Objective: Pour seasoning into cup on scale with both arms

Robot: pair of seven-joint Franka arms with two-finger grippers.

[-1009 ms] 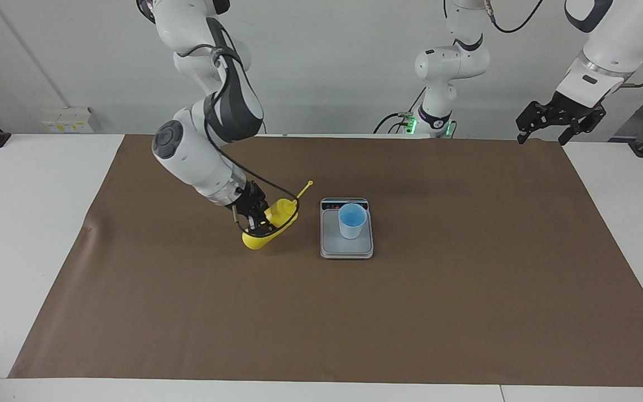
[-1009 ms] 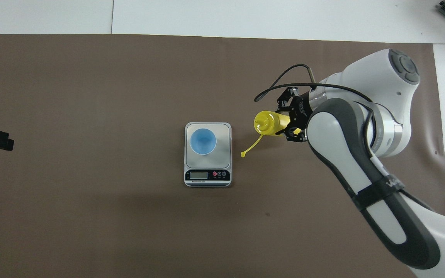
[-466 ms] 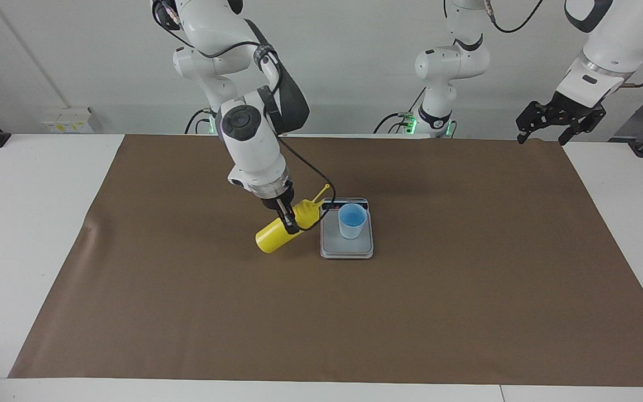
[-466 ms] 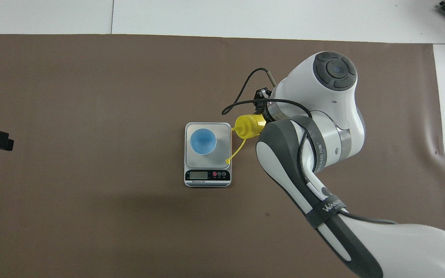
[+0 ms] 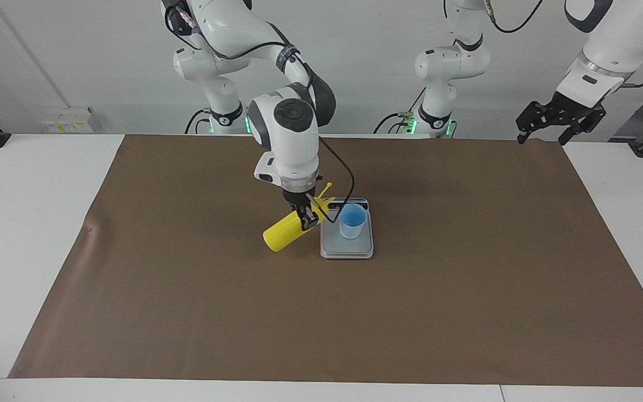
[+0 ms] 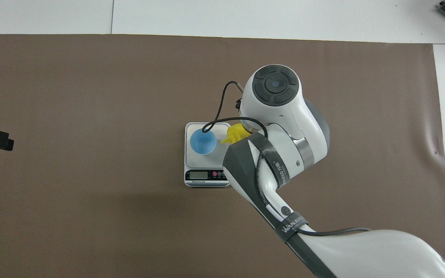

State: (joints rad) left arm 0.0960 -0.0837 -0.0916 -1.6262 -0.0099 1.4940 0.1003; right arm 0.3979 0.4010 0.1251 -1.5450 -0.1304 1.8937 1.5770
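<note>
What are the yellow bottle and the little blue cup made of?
The yellow bottle looks like smooth plastic: one even, slightly shiny colour. The blue cup looks like thin matte plastic, probably, with light showing through its wall. The scale under the cup looks silvery grey, metal or plastic, hard to tell.

A robotics lab: white jointed arms point(image 5: 291, 125) are mounted along a white table point(image 5: 25, 184) covered by a brown mat point(image 5: 466, 290), against a bare pale wall point(image 5: 355, 56) with trailing black cables point(image 5: 514, 25).
</note>
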